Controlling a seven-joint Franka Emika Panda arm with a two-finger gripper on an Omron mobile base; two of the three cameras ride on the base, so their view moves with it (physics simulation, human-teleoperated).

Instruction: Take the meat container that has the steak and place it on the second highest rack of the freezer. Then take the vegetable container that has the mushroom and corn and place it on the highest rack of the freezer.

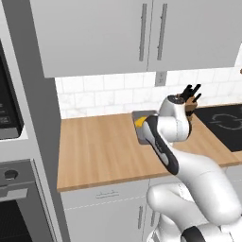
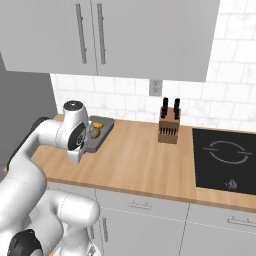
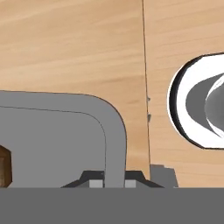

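Observation:
The vegetable container (image 2: 102, 134) is a shallow grey tray on the wooden counter near the back wall. It holds yellow corn (image 2: 97, 125) and a brown mushroom (image 2: 94, 133). In the left base view the container (image 1: 140, 116) shows just behind my forearm, with the corn (image 1: 138, 122) at its edge. In the hand view my gripper (image 3: 113, 181) is shut on the container's rounded corner rim (image 3: 114, 144), one dark tip on each side. The mushroom (image 3: 3, 167) peeks in at the left edge. The meat container with the steak and the freezer are out of view.
A wooden knife block (image 2: 169, 127) stands against the tiled wall to the right of the tray. A black cooktop (image 2: 225, 156) is set into the counter further right. Wall cabinets (image 2: 105, 35) hang overhead. An oven stack (image 1: 14, 189) rises left of the counter.

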